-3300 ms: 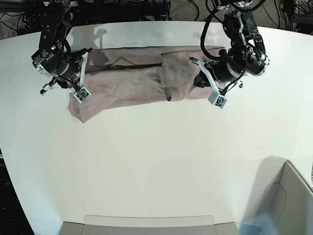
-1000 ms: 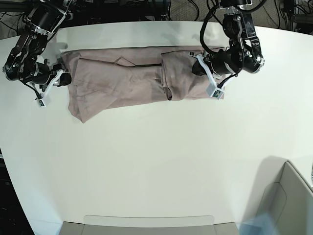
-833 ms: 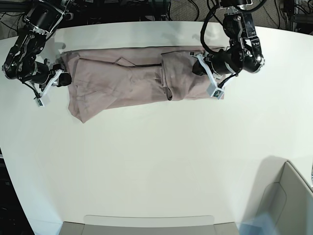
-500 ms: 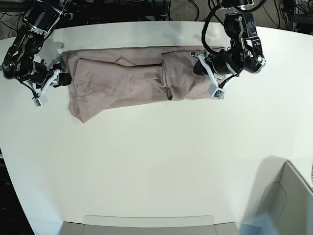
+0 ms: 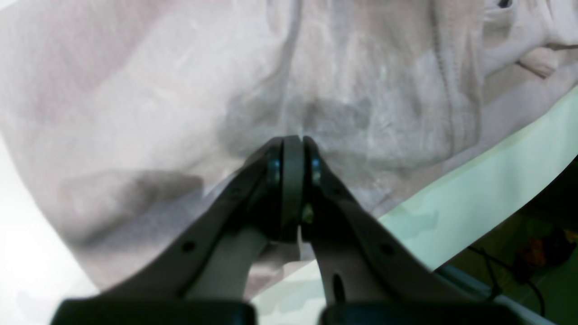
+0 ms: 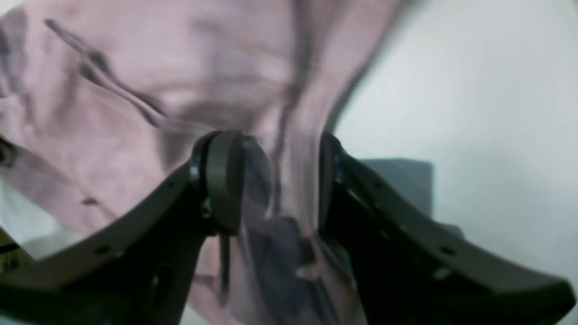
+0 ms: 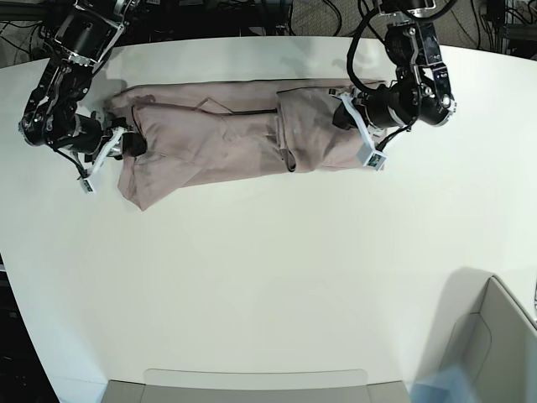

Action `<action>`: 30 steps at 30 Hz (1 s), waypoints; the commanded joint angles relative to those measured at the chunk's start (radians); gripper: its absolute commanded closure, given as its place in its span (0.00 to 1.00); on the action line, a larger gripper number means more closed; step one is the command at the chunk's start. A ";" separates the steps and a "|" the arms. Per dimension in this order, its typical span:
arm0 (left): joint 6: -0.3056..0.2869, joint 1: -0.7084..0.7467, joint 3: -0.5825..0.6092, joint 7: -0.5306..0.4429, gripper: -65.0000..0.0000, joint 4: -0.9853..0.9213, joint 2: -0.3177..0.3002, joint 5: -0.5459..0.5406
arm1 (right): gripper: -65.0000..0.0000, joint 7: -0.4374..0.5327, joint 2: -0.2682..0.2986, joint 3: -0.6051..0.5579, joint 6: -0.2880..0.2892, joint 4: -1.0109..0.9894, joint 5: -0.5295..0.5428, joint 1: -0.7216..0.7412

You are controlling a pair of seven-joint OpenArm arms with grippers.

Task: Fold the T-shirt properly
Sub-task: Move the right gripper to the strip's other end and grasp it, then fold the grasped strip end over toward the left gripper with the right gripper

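Note:
The pink-mauve T-shirt [image 7: 218,138] lies in a long, wrinkled band across the far part of the white table [image 7: 268,277]. My left gripper [image 7: 363,143] is at the shirt's right end. In the left wrist view the left gripper [image 5: 292,144] is shut, with its tips pressed into the cloth [image 5: 361,67] where creases meet. My right gripper [image 7: 132,147] is over the shirt's left edge. In the right wrist view the right gripper [image 6: 277,180] stands apart around a raised fold of the fabric [image 6: 135,90]; this view is blurred.
A grey box [image 7: 495,353] stands at the table's near right corner. A flat grey tray [image 7: 252,388] lies at the front edge. Cables and stands run behind the table's far edge [image 7: 277,17]. The table edge [image 5: 496,180] lies close beside the left gripper.
My right gripper has moved rightward from beside the shirt's left edge onto the cloth. The left gripper has stayed at the right end since a second ago.

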 commanded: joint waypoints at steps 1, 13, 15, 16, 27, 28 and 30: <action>-0.004 -0.012 0.001 -0.013 1.00 0.018 -0.004 -0.010 | 0.61 -0.034 -0.002 -0.010 0.011 0.002 -0.003 0.000; -0.004 -0.012 0.001 -0.013 1.00 0.018 -0.004 -0.010 | 0.67 -0.034 -0.045 -0.066 0.011 0.000 -0.001 -0.004; -0.004 -0.012 -0.001 -0.013 1.00 0.018 -0.004 -0.010 | 0.80 -0.034 -0.045 -0.066 0.011 0.000 -0.014 -0.003; -0.004 -0.012 -0.002 -0.013 1.00 0.018 -0.004 -0.010 | 0.89 -0.034 -0.045 -0.066 0.011 0.000 -0.015 -0.001; -0.005 -0.009 -0.008 -0.013 1.00 0.021 -0.003 -0.015 | 1.00 -0.034 -0.004 0.028 0.011 0.002 -0.181 0.103; -0.007 -0.009 -0.008 -0.013 1.00 0.024 -0.001 -0.017 | 1.00 -0.034 -0.002 0.063 0.011 0.002 -0.196 0.119; -0.007 -0.007 -0.008 -0.013 1.00 0.050 -0.001 -0.017 | 1.00 -0.034 0.010 0.111 0.011 0.005 -0.222 0.142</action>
